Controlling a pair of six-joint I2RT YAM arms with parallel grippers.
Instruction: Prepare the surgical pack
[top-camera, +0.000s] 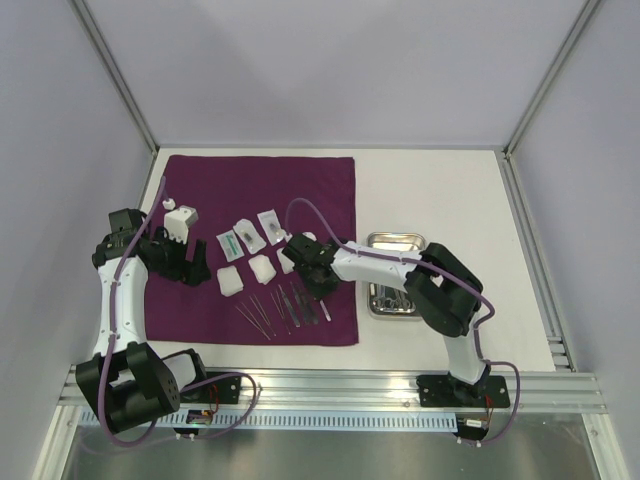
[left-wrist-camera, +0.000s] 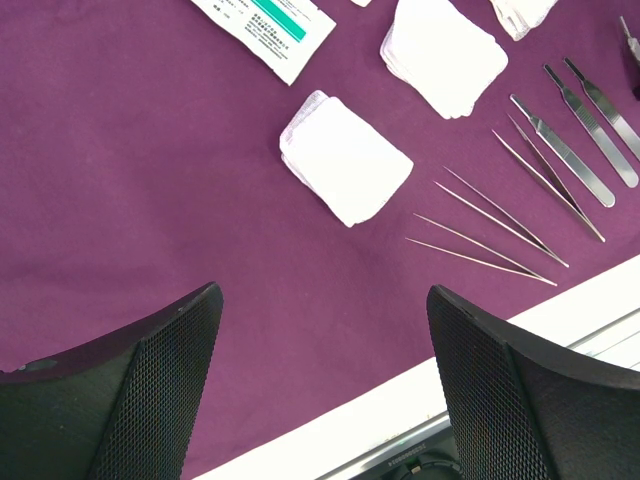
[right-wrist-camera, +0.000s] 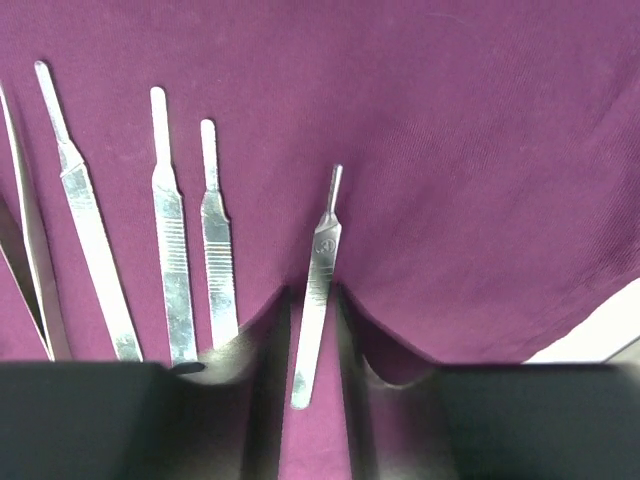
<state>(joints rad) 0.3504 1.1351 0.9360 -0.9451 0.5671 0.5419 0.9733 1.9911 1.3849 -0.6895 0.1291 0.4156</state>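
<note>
Cloth (top-camera: 250, 190), deep purple, fills the centre-left of the overhead view, with a steel tray (top-camera: 397, 236) just off its right edge. The left gripper (left-wrist-camera: 322, 295) hangs wide open and empty over the cloth, below gauze squares (left-wrist-camera: 345, 158) and tweezers (left-wrist-camera: 490, 225) in its wrist view. The right gripper (right-wrist-camera: 312, 300), jaws slightly parted, straddles a scalpel handle (right-wrist-camera: 322, 250) lying on the cloth, without pinching it.
</note>
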